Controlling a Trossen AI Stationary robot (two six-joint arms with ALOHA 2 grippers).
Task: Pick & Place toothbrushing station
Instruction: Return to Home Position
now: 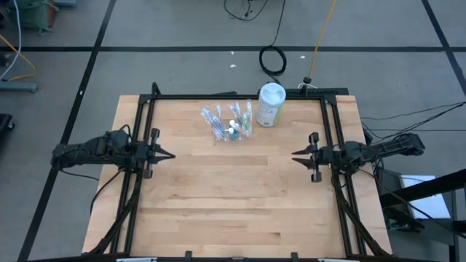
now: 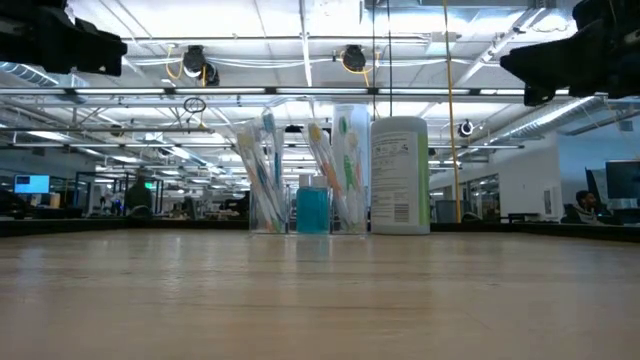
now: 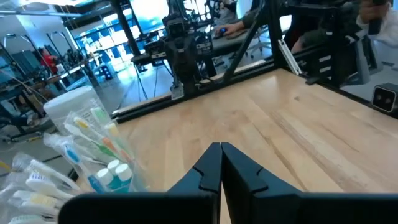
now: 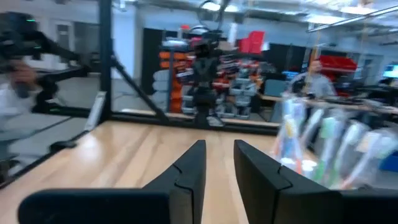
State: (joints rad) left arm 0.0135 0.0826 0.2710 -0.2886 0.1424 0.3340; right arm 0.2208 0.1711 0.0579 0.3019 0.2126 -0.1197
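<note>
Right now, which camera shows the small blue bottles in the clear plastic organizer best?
Left wrist view: the small blue bottles stand near, white caps distinct, inside the clear plastic organizer. Low view shows one blue body between toothbrushes; high view only small caps; right wrist view, not discernible.

Both arms stretch level, facing each other, left claw (image 1: 166, 154) closed, right claw (image 1: 298, 154) slightly parted.

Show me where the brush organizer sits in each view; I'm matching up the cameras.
High: organizer at the table's far middle, beside the canister.
Low: organizer at centre, beside the canister.
Left wrist: organizer at the picture's edge, before the canister.
Right wrist: organizer at the picture's edge; canister unseen.
Landmark: the canister.
</note>
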